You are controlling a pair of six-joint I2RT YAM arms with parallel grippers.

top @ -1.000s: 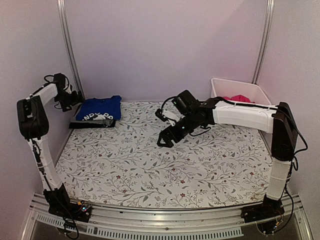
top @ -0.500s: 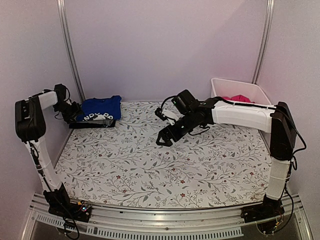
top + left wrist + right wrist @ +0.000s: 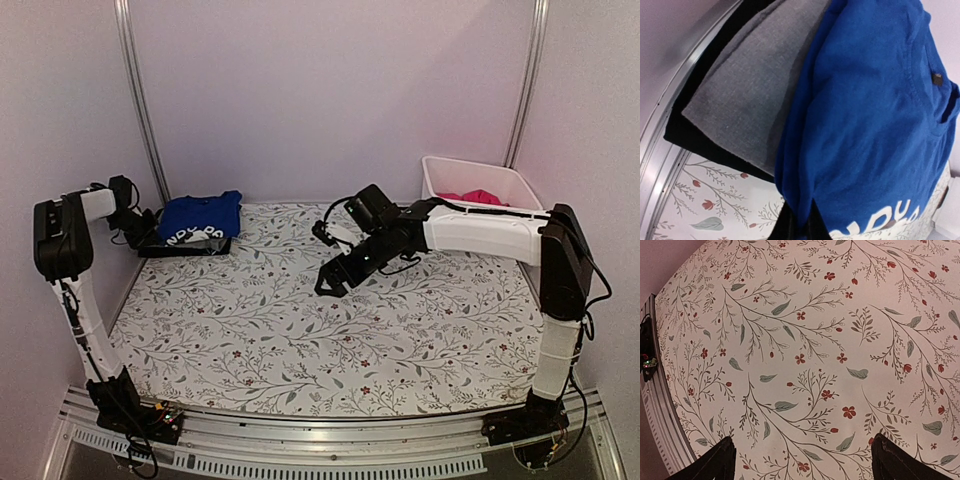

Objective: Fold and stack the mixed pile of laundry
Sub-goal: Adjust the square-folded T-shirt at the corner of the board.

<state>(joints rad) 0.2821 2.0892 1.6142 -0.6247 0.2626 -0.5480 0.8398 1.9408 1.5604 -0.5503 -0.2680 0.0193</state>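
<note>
Left gripper [image 3: 798,229] has pinched the folded, white-lettered royal-blue garment [image 3: 875,125].

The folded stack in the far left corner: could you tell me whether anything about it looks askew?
Slightly: the blue shirt sits offset, leaving the grey garment and black garment sticking out beside it.

r hand [image 3: 807,460] wide over floral cover [image 3: 805,340]

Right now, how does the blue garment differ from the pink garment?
The blue garment lies folded atop a stack at far left; the pink garment sits bunched in the white bin at far right. The blue garment shows white print; the pink garment shows none here. Both are cloth.
</note>
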